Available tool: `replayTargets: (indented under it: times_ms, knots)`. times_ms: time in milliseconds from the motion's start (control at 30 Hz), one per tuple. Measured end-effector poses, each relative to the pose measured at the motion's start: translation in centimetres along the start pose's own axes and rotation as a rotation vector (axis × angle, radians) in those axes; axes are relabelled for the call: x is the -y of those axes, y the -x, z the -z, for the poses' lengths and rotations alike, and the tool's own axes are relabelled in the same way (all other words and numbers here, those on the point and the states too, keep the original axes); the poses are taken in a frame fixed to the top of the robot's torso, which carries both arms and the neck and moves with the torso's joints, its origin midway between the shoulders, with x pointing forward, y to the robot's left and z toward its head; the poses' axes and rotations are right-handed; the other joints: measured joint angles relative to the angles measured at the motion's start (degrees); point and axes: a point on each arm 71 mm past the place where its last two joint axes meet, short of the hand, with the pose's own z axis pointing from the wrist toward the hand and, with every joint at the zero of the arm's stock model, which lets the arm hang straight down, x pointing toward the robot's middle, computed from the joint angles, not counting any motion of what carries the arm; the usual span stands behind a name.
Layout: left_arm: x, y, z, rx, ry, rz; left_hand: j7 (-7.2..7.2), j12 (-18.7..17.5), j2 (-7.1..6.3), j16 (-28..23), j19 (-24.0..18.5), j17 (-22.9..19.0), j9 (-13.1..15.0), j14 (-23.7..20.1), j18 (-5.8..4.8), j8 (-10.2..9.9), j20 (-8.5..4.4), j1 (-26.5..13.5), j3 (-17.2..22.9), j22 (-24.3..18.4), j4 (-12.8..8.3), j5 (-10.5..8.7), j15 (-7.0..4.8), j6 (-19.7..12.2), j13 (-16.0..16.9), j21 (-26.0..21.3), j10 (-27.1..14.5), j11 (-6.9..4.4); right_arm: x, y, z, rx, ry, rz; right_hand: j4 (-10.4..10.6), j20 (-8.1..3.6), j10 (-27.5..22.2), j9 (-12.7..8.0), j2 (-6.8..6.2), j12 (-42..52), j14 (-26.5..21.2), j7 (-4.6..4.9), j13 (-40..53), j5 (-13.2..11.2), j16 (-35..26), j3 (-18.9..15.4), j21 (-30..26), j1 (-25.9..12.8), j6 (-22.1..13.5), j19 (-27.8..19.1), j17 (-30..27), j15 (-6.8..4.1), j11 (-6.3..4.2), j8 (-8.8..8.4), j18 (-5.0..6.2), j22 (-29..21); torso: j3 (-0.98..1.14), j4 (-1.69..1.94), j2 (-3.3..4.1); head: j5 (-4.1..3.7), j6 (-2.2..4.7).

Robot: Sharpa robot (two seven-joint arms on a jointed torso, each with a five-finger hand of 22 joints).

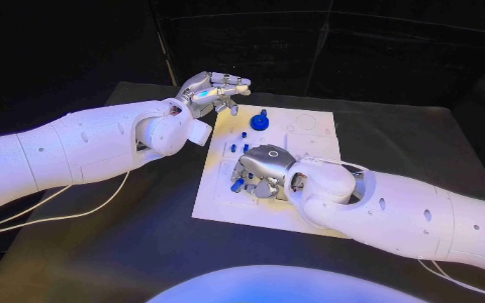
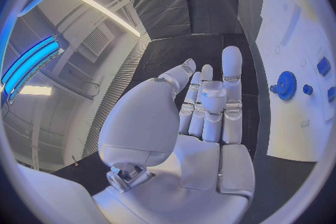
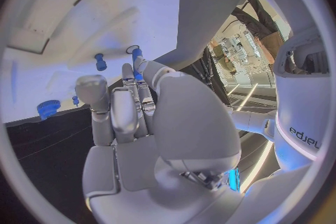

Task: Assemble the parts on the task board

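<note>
The white task board point(image 1: 303, 124) lies in the middle of the tabletop point(image 1: 121, 247). The right robot hand point(image 1: 258, 170) is low over the board's near-left part, fingers pointing down among small blue pegs point(image 1: 235, 185). In the right wrist view a blue peg point(image 3: 137, 59) stands upright at its fingertips point(image 3: 129, 74), long axis vertical, over a round hole in the board. It seems pinched there, though the contact is hard to see.

The blue gear point(image 1: 261, 121) sits near the board's far-left corner, beyond the right robot hand and closer to the left robot hand point(image 1: 210, 92). That hand is raised above the board's far-left corner, holding nothing, with its fingers loosely extended and close together.
</note>
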Motion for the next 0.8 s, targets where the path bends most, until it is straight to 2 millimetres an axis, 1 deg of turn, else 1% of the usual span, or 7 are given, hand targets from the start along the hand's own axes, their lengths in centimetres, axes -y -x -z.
replayTargets:
  times_ms: [367,533,600,733,800]
  knots:
    - [0.01,0.05,0.04,0.000,0.000,0.000,0.00,0.00,0.00,0.00,0.00,0.00,0.00,0.00,0.00,0.00,0.00,0.00,0.00,0.00,0.00,0.00,0.00,0.00,-0.01,0.00,0.00,0.00,-0.02,-0.03,0.52,0.004,-0.006,0.016,-0.15,0.00,0.00,-0.01,0.07,0.00,0.00,-0.01,0.00,0.00,0.00,0.15,0.00,-0.06,-0.01,0.00,0.00,0.00,0.00,-0.15,0.00,0.00,0.05,-0.01,-0.01,0.00,0.11]
    - [0.01,0.06,0.05,0.000,0.000,0.000,0.00,0.00,0.00,0.00,0.00,0.00,0.00,0.00,0.00,0.00,0.00,0.00,0.00,0.00,0.00,0.00,0.00,0.00,0.00,0.00,0.00,0.00,-0.02,-0.02,0.54,0.006,-0.011,0.023,-0.15,0.00,0.00,-0.01,0.06,0.00,0.00,-0.01,-0.01,-0.01,0.00,0.15,0.00,-0.06,-0.01,0.00,0.00,0.00,0.00,-0.16,0.00,0.06,0.02,-0.01,-0.01,-0.08,0.07]
    - [0.01,0.06,0.05,0.000,0.000,0.000,0.00,0.00,0.00,0.00,0.00,0.00,0.00,0.00,0.00,0.00,0.00,0.00,0.00,0.00,0.00,0.00,0.00,0.00,0.00,0.00,0.00,0.00,0.00,-0.02,0.54,0.006,-0.013,0.025,-0.15,0.00,0.00,-0.01,-0.24,0.00,0.00,-0.01,-0.01,-0.01,0.00,0.15,0.00,-0.37,-0.02,0.00,-0.02,0.00,0.00,-0.16,0.00,0.06,0.02,-0.01,-0.01,-0.08,0.00]
    - [0.01,0.05,0.05,0.000,0.001,0.000,0.00,0.00,0.00,0.00,0.00,0.00,0.00,0.00,0.00,0.00,0.00,0.00,0.00,0.00,0.00,0.00,0.00,0.00,-0.01,0.00,0.00,0.00,0.01,-0.04,0.45,0.006,-0.018,0.031,-0.15,0.00,0.00,-0.01,-0.08,0.01,0.00,-0.08,-0.01,-0.01,0.00,0.15,0.00,-1.11,-0.09,0.00,-0.30,0.00,0.00,-0.16,0.01,-0.12,0.01,-0.01,-0.01,-0.01,-0.03]
    - [0.01,0.05,0.06,-0.001,0.001,0.000,0.00,0.00,0.00,0.00,0.00,0.00,0.00,0.00,0.00,0.00,0.00,0.00,0.00,0.00,0.00,0.00,0.00,0.00,-0.01,0.00,0.00,0.00,-0.04,-0.06,0.34,0.004,-0.019,0.034,-0.05,0.24,0.00,-0.01,-0.47,-0.25,0.00,0.24,0.00,0.00,0.00,0.04,0.00,-1.70,-0.43,-0.24,-0.49,0.00,0.00,-0.20,0.00,-0.55,-0.01,-0.01,-0.01,-0.01,0.00]
